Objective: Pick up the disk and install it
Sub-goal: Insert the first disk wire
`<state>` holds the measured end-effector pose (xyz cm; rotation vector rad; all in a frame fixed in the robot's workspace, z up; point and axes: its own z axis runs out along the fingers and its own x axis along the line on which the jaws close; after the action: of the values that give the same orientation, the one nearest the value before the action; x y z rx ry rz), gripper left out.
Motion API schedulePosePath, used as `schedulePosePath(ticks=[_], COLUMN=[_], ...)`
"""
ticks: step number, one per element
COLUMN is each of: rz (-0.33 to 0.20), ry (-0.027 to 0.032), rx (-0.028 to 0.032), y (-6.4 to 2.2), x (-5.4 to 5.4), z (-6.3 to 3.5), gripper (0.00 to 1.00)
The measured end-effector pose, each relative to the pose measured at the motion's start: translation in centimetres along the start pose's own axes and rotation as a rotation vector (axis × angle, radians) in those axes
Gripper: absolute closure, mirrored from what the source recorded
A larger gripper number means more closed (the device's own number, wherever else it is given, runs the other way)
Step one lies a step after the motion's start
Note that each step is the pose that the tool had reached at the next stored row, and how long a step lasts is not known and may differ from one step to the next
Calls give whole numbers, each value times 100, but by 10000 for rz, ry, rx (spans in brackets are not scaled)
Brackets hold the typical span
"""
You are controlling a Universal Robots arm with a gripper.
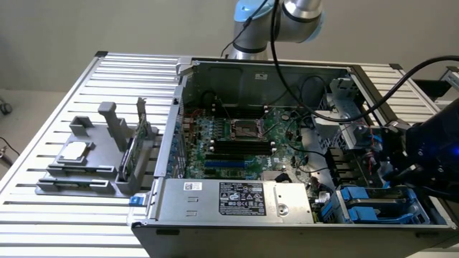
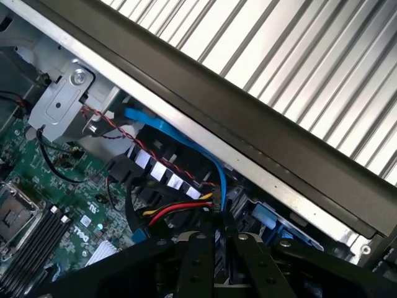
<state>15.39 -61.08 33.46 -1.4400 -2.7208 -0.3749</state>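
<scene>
- Hand (image 2: 218,231) is hovering over the drive bay at the lower right of the exterior view, drawn narrow with tips almost meeting, gripping what looks like cable
- Disk (image 1: 377,202) is lying in its blue frame inside the computer case (image 1: 287,230), in that same lower right corner
- By my judgement the install step is nearing its end; finishing is calling for the frame sitting square, clear of the cables (image 2: 177,212)
</scene>
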Motion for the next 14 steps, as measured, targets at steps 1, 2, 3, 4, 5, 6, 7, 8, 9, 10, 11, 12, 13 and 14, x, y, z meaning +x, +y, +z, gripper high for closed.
schedulePosePath(ticks=[1, 2, 3, 4, 5, 6, 7, 8, 9, 10, 11, 12, 13, 14], rz=[6, 10, 14, 17, 20, 24, 31, 38, 49, 71, 103, 153, 229, 322], ry=[13, 25, 35, 44, 54, 63, 74, 84, 94, 107, 117, 122, 124, 118], rx=[19, 33, 40, 46, 49, 51, 53, 56, 60, 64, 71, 75, 77, 76], y=[-8, -16, -23, -30, -37, -43, -51, -57, -64, -70, -71, -72, -73, -74], x=[7, 13, 20, 26, 32, 38, 43, 48, 50, 52, 51, 51, 51, 51], z=[-4, -8, -15, -23, -32, -41, -51, -60, -68, -74, -78, -81, -81, -81], gripper=[83, 83, 83, 83, 83, 83, 83, 83, 83, 83, 83, 83, 83, 83])
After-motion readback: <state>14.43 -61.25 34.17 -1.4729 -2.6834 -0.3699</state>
